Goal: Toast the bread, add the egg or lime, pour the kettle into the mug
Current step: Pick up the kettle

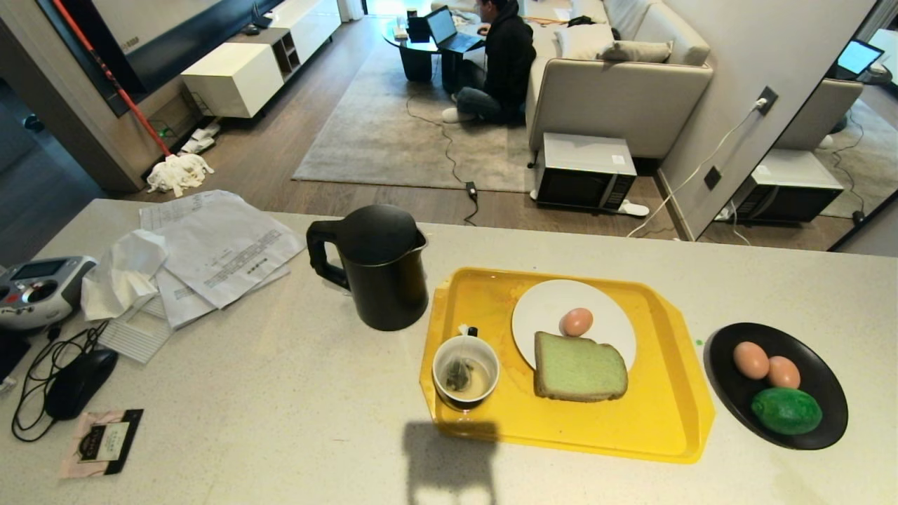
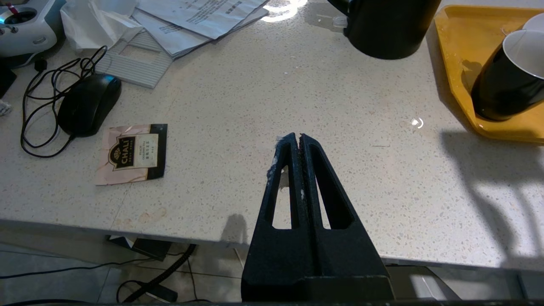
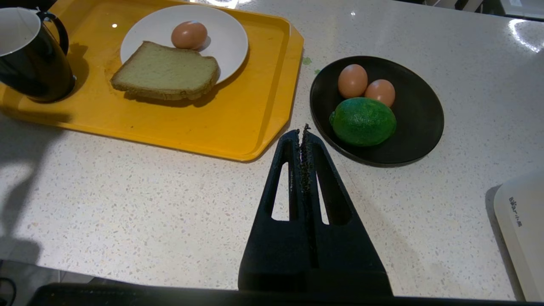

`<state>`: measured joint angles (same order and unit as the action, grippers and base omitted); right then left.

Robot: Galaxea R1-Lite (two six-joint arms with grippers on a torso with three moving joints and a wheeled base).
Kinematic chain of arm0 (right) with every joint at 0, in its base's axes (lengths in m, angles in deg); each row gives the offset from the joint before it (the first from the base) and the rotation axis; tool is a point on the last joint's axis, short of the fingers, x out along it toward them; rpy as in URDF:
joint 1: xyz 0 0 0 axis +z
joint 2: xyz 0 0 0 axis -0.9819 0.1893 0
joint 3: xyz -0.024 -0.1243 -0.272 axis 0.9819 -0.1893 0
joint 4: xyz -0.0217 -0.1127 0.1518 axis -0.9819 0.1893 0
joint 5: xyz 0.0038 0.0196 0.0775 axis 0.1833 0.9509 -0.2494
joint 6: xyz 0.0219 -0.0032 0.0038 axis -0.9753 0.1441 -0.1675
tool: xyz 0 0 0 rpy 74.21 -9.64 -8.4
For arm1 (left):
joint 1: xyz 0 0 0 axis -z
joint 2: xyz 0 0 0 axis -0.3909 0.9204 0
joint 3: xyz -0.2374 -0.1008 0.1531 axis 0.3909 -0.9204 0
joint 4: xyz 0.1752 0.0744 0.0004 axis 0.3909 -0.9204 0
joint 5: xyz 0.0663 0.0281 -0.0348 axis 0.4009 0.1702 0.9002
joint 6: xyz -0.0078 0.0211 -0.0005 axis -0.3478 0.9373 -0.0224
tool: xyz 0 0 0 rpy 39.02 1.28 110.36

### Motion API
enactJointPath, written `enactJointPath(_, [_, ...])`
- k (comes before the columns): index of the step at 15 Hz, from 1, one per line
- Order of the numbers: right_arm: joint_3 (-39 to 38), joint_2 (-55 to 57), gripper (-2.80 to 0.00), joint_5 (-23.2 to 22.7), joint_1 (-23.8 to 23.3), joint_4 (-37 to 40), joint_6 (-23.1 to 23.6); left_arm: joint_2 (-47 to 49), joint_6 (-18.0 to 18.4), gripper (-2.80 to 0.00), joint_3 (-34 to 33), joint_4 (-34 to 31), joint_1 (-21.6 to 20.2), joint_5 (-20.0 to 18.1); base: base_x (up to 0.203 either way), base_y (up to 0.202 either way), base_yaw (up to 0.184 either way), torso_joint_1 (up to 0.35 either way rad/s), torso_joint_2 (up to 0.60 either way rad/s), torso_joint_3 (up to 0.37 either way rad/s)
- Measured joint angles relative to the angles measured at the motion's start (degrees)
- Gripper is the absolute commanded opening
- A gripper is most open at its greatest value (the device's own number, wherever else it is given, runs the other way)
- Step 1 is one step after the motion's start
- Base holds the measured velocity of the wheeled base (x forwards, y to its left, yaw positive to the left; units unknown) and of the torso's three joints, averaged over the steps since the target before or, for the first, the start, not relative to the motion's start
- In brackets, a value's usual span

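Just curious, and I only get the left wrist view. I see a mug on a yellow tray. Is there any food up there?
Observer: Yes. A slice of bread lies partly on a white plate on the tray, and an egg is on the plate too.
Operator: Anything in the mug?
Observer: The mug holds a tea bag in a little liquid.
Operator: What is the other arm doing?
Observer: The right gripper is shut and empty, near a black dish holding two eggs and a lime.

Kettle (image 2: 384, 25) top cut off
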<state>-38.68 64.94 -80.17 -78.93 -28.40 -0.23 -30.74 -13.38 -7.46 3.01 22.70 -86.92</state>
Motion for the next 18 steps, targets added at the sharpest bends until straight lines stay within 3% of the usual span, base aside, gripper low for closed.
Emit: enactJointPath(18, [0.00, 0.02, -2.80, 0.06, 0.00, 0.00, -0.24, 0.00, -0.06, -2.80, 0.00, -0.01, 0.00, 0.02, 0.000, 0.000, 0.000, 0.000, 0.00, 0.000])
